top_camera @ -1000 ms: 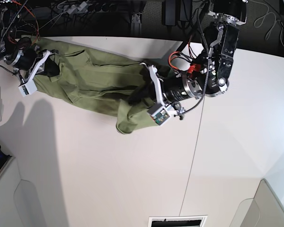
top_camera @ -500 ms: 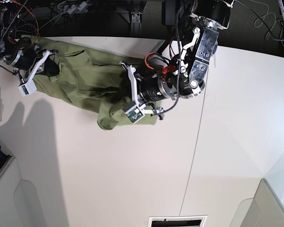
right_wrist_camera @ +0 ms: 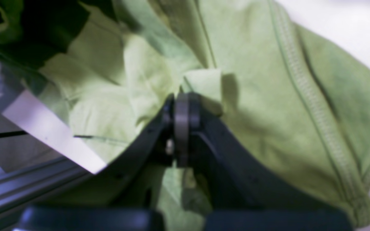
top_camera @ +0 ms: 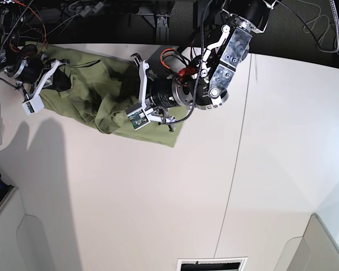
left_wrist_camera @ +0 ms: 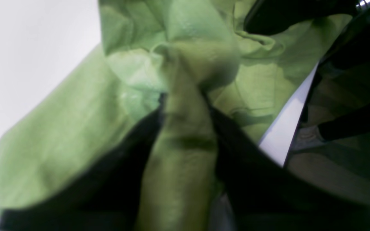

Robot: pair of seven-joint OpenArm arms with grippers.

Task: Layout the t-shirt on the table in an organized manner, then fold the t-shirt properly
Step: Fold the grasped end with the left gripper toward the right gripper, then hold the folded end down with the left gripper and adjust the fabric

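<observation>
The olive-green t-shirt lies bunched at the far left of the white table, doubled over on itself. My left gripper is shut on a fold of the shirt near its right end. In the left wrist view the dark fingers pinch a ridge of cloth. My right gripper is shut on the shirt's far-left end. In the right wrist view it clamps the cloth next to a stitched hem.
A thin dark seam crosses the table right of the left arm. Cables and dark equipment line the far edge. Grey bin corners stand at lower left and lower right. A vent sits at the front edge.
My left gripper has moved left across the table, dragging its end of the shirt toward the right gripper, so the shirt is now shorter and doubled over. The right arm has not moved.
</observation>
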